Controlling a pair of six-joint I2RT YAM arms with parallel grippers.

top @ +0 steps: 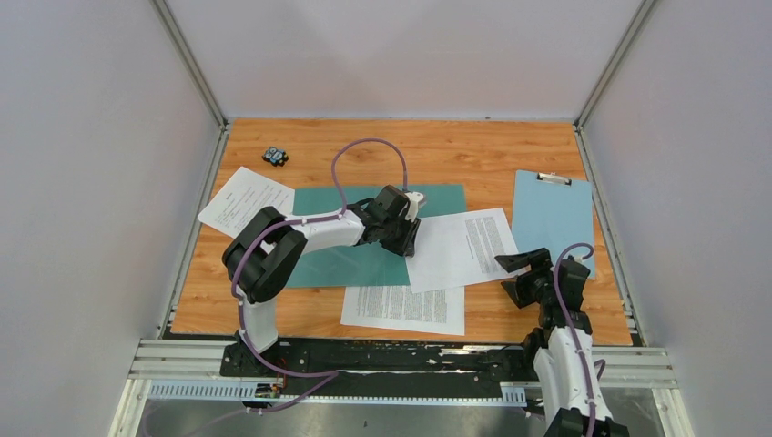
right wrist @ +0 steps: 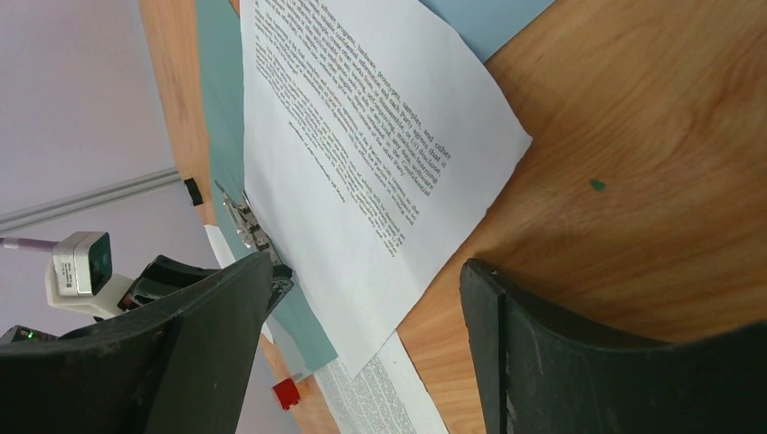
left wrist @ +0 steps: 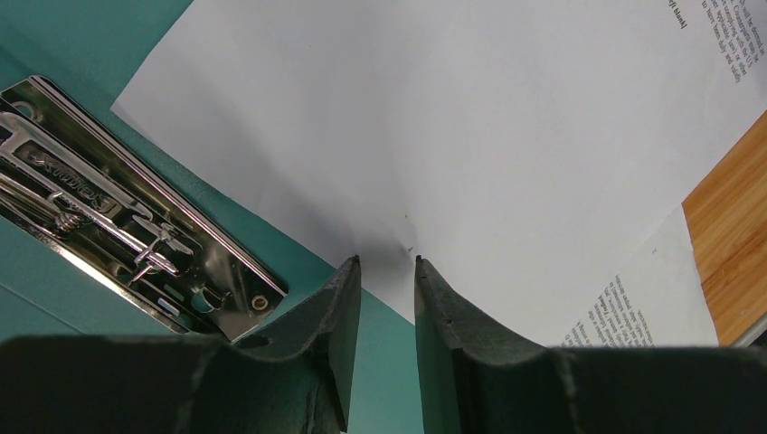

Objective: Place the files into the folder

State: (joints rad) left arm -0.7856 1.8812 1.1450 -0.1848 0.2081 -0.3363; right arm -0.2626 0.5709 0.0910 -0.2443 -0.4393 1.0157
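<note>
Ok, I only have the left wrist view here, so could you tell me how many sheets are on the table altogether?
Observer: Three: the middle sheet under your left claw, a near sheet partly beneath it, and a far-left sheet at the folder's far-left corner.
Operator: Thank you. Where is the other arm, please?
Observer: The right claw hangs open by the middle sheet's right edge.
Operator: And is anything else over there?
Observer: A light blue clipboard lies just right of that sheet, clip at its far end.
</note>
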